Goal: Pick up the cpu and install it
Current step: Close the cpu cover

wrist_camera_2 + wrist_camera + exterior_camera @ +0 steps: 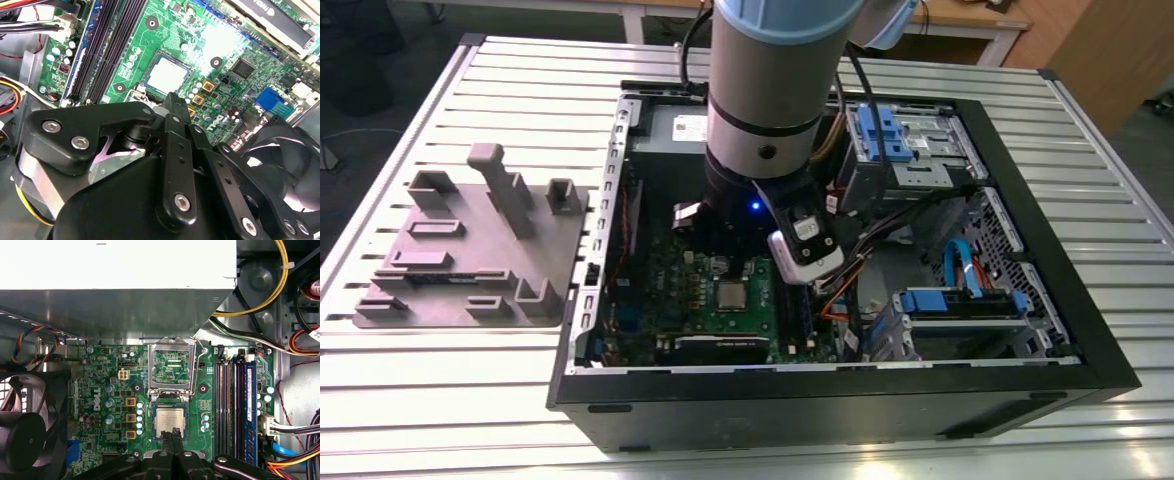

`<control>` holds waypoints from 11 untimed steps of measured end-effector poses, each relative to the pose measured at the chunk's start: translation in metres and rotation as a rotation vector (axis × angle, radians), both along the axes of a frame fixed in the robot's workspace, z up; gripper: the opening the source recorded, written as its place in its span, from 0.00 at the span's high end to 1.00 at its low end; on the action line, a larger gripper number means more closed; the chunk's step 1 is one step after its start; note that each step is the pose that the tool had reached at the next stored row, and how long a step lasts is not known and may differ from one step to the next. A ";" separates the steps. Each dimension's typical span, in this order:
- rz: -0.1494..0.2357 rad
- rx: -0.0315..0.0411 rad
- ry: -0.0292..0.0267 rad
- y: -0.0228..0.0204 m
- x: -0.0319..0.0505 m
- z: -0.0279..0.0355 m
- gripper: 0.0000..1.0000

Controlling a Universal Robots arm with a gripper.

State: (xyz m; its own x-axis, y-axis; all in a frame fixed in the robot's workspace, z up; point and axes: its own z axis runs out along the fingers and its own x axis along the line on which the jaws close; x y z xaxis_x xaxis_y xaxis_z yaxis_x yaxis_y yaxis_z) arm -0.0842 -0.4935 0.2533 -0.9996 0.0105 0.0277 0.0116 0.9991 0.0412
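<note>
Your gripper [174, 432] has its fingers drawn together, tip to tip, with nothing between them, and it hangs right over one edge of the cpu [169, 421]; you cannot tell whether the tips touch its metal top. One cpu is there, lying flat in its socket on the green motherboard [112, 390]. Along the cpu's far edge the socket frame [171, 365] stands flipped up on its hinge, so the room straight above the chip is open. On one side of the socket run the long memory slots [235, 400], on the other three gold square parts [131, 417] in a row, all low and near. One black fan [25, 437] sits at the board's edge, and one big grey box [115, 270] overhangs the board beyond the raised frame. Cables [295, 345] crowd the case wall past the memory slots. In the exterior view the arm [767, 90] reaches down into the open case [827, 410], walled on all sides, on a slatted table [454, 400]; one grey fixture plate [467, 250] lies at the exterior view's left, apart from the case
</note>
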 end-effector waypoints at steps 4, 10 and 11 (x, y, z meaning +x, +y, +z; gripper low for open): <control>0.000 0.0349 -0.0001 -0.0003 0.0000 0.0000 0.89; 0.076 0.0500 0.0020 -0.0006 0.0000 -0.0001 0.89; 0.094 0.0501 0.0023 -0.0006 0.0000 -0.0003 0.89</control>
